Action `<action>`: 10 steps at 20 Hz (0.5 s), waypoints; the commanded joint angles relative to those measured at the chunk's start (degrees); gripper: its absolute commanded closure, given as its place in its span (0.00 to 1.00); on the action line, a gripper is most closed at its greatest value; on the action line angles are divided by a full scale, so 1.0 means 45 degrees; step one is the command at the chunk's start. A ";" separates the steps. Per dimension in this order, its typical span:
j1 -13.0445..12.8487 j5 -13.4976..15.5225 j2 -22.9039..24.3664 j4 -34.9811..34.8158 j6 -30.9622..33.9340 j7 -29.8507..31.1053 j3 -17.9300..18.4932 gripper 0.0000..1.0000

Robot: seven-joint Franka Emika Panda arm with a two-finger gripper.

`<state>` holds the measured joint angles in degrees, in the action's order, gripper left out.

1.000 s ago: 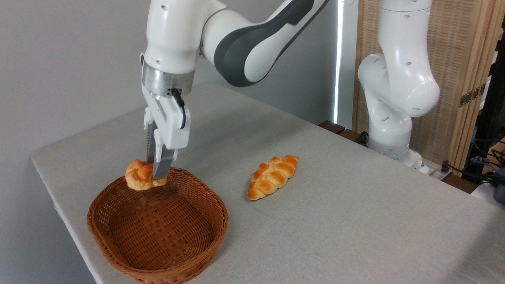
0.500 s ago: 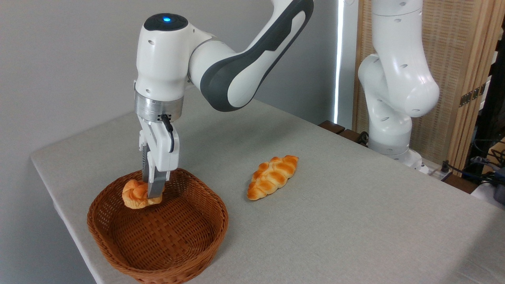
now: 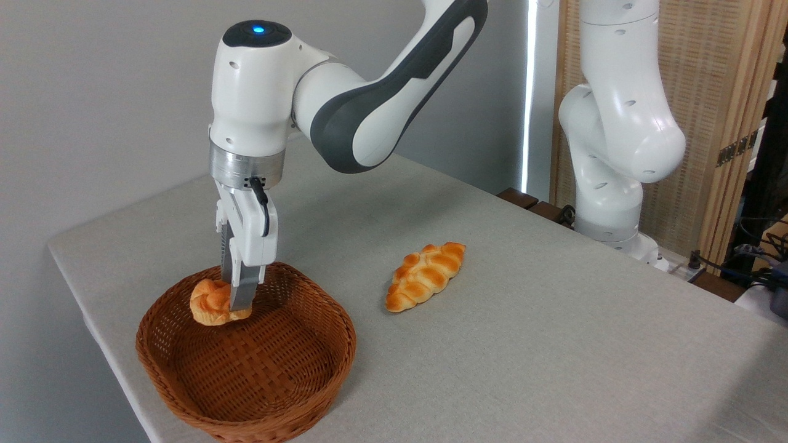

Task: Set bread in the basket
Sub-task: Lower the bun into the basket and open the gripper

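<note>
We are releasing the small round orange-golden bun (image 3: 211, 302) from our hand (image 3: 236, 303) at eleven o'clock inside the shallow brown woven wicker basket (image 3: 289, 394).

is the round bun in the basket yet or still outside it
In: the bun sits within the basket rim, near its back wall, with the gripper opening around it. Whether it touches the bottom, cannot tell.

Bright, even, sharp; soft shadows; a window strip (image 3: 527, 92) glares.
</note>
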<state>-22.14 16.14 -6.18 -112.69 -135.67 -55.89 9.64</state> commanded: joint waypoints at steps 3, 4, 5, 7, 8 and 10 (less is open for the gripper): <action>-0.0042 -0.0168 -0.0033 0.0139 -0.0104 0.0018 0.0025 0.10; -0.0042 -0.0168 -0.0033 0.0139 -0.0104 0.0018 0.0025 0.05; -0.0042 -0.0168 -0.0033 0.0139 -0.0104 0.0018 0.0025 0.00; -0.0042 -0.0168 -0.0033 0.0139 -0.0104 0.0018 0.0025 0.00; -0.0042 -0.0168 -0.0033 0.0139 -0.0104 0.0018 0.0025 0.00; -0.0042 -0.0168 -0.0033 0.0139 -0.0104 0.0018 0.0025 0.00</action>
<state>-22.14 16.13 -6.18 -112.60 -135.67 -55.92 9.64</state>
